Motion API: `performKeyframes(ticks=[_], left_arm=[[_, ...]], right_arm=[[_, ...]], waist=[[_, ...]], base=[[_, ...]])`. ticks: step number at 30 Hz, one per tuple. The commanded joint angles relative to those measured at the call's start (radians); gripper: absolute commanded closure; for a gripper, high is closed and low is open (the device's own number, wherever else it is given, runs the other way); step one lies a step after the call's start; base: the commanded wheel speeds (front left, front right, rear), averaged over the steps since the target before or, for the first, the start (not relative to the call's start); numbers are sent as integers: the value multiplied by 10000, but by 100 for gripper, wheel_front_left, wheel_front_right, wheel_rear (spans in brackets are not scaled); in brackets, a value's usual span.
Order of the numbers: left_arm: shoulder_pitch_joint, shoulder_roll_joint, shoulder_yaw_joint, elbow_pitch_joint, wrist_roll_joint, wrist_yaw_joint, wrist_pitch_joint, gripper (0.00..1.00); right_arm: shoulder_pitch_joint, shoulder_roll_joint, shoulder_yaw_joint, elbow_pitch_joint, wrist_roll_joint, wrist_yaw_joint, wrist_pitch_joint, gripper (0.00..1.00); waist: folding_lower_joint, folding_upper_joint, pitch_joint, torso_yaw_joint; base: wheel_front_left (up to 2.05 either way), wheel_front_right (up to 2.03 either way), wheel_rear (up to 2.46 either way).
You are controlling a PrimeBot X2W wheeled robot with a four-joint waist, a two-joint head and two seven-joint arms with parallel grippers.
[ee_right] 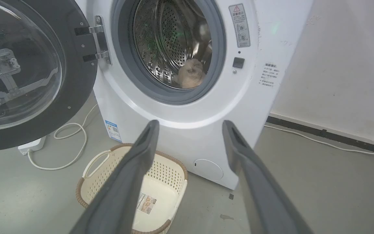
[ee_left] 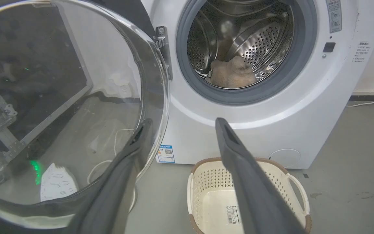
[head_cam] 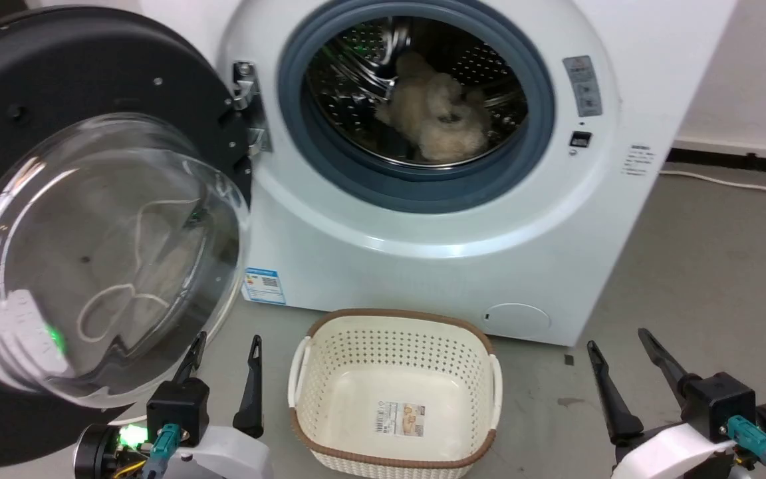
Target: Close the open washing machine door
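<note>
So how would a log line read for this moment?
door: round black-rimmed glass washing machine door wide open | left claw: open, near door's edge | right claw: open, empty | closing: not yet done

**Finishes on record: washer and surrounds**

Washing machine door [head_cam: 90,253]: the rim is showing black plastic and the bowl is gleaming as clear, glossy glass. Hinge [head_cam: 245,100]: shining bright metal. Drum [ee_left: 258,42]: glinting polished, perforated steel. Ring [head_cam: 423,193]: looking like matt grey rubber. Cabinet [head_cam: 423,279]: showing a smooth white gloss. Basket [head_cam: 396,346]: showing cream perforated plastic with a brown woven-look rim. Bundle [head_cam: 439,116]: looking like fluffy beige cloth. Floor [head_cam: 722,266]: lying matt grey.
</note>
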Motion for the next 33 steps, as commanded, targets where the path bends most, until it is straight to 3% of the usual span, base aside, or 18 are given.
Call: performKeyframes(ticks=[1,9,33], left_arm=[[-20,71,-76,-48,72,52,-95,0],[47,220,-288,-55,53,147,-262,0],[455,607,-635,-533,-24,982,-764,0]], right_arm=[[134,8,11,-10,70,2,-98,0],[212,11,145,57,93,2,-266,0],[-341,-308,1157,506,386,4,-768,0]], waist=[[0,0,-31,124],[0,0,-148,712],[0,0,-10,1842]], base=[[0,0,0],[0,0,0],[0,0,0]])
